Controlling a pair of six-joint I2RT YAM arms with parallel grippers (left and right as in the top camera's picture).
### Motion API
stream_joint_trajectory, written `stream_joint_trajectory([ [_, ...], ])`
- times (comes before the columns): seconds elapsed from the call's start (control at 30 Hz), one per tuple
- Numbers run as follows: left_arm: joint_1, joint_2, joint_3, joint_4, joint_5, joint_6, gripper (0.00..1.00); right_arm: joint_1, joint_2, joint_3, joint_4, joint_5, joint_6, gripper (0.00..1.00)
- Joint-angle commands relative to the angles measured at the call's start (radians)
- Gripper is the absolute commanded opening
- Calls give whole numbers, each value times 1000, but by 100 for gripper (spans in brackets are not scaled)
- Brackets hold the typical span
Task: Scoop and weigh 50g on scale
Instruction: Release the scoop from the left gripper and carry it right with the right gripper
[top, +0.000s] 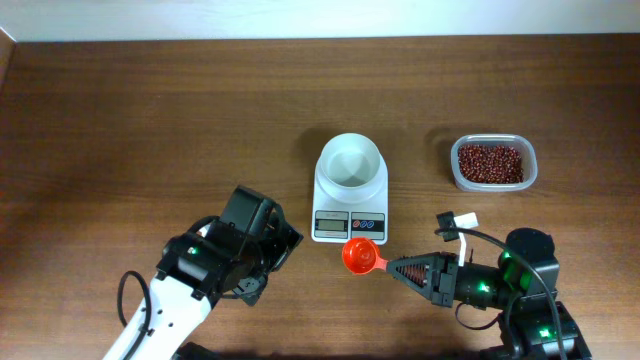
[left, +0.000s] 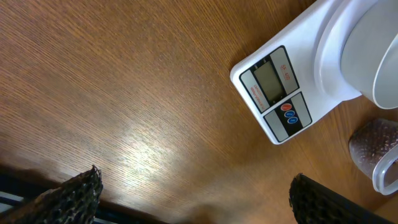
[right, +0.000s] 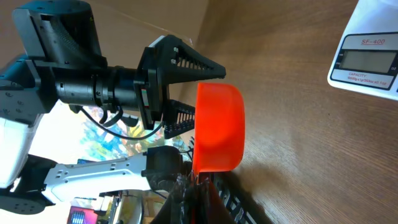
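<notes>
The left fingers (left: 74, 196) are hovering wide apart over the left half of the counter (top: 150, 110), gripping nothing, just beside the scale (top: 348, 212). The scale is sitting near the middle of the counter, carrying its round white bowl (top: 350, 162) and turning its display toward the arms. Just in front of that display, an orange-red scoop (top: 360, 254) is pointing its cup to the left, and the right fingers (top: 412, 270) are pressing together on its handle. Farther right, the beans (top: 490, 163) are lying heaped inside a clear tub (top: 455, 170), well apart from the scale.
</notes>
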Motion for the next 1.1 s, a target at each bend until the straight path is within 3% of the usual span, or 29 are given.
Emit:
stream_joint_trajectory([
  [0.0,-3,1,-6,-2,0,-3,99,-7,1,23,-1,14,-21,4],
  [0.8,3,1,-6,-41,-52,31,99,-7,1,23,4,240,-72,4],
  [0.93,3,1,-6,-16,-54,27,99,-8,1,23,11,244,-230,4],
  [1.03,3,1,-6,-17,-53,28,100,-9,1,23,19,244,-245,4],
  [1.07,3,1,-6,-16,-53,51,94,-9,1,24,31,244,-245,4],
])
